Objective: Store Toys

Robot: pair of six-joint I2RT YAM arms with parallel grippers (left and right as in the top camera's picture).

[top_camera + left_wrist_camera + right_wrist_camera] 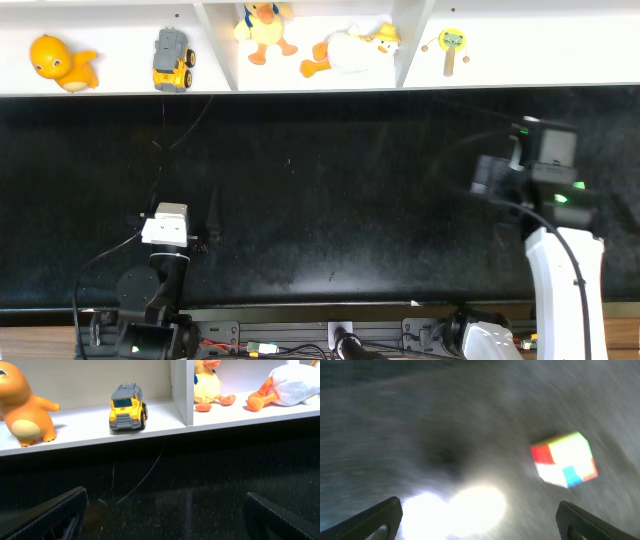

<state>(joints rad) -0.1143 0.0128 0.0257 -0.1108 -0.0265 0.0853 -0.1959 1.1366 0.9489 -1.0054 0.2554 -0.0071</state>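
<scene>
Multicolour cube (564, 460) lies on black mat (320, 190) at right, below right gripper (480, 522) (jaws apart, not yet astride it): pick step judged in hand; next move req. centring, descent, closure, then xfer to far shelf (300, 88); left gripper (165, 515), jaws also apart, near-left.

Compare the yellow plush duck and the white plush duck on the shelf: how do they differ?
The yellow plush duck has a yellow body, the white plush duck a white one. The yellow duck sits upright; the white duck lies down. Both have orange feet and share the middle compartment of the white shelf.
</scene>
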